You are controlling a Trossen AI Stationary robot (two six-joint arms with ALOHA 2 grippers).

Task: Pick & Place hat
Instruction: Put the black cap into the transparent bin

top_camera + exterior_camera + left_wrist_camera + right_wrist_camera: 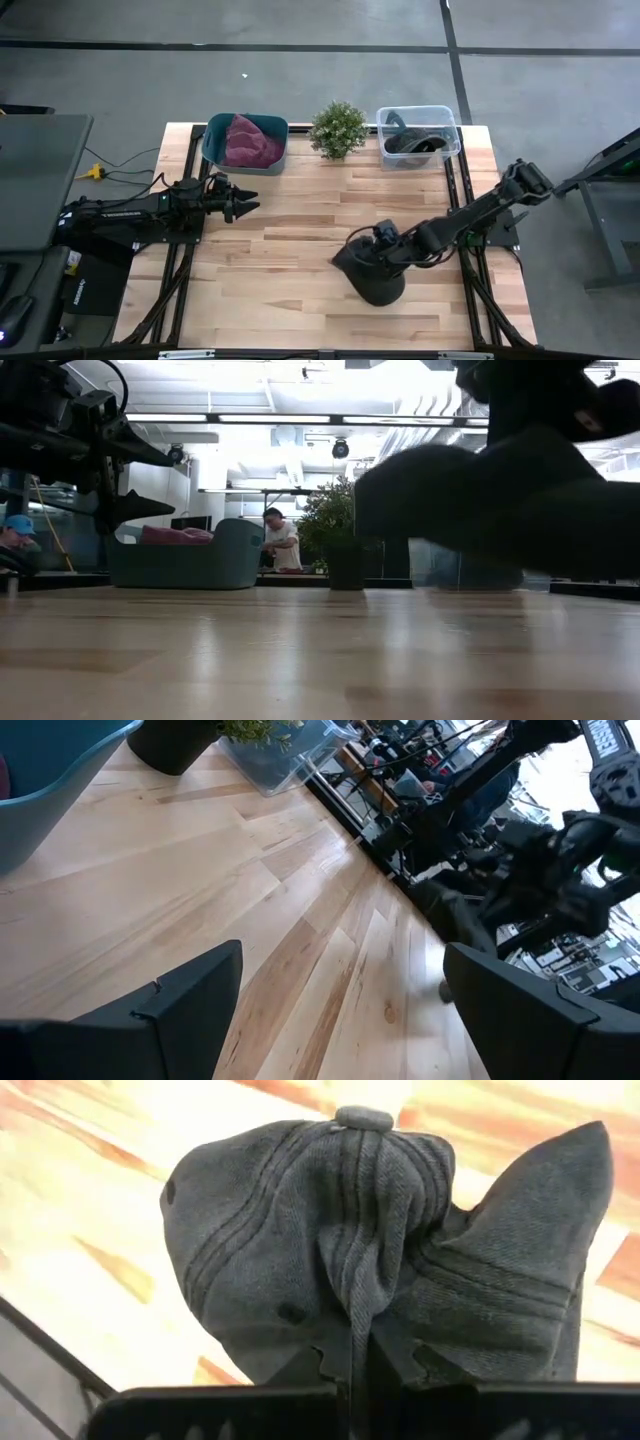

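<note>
Pinched fabric of the dark grey hat (380, 1270) fills the right wrist view, where the right gripper (352, 1370) has its fingers clamped together on a fold of the crown just below the top button; no brand, label or writing can be read on it. Seen from above, the hat (368, 272) sits at the front right part of the wooden table (300, 250). At the left edge, the left gripper (243, 203) hovers with its fingers spread apart, near the teal bin (245, 143) holding maroon cloth; a potted plant (337, 129) and a clear bin (418, 135) stand along the back.
</note>
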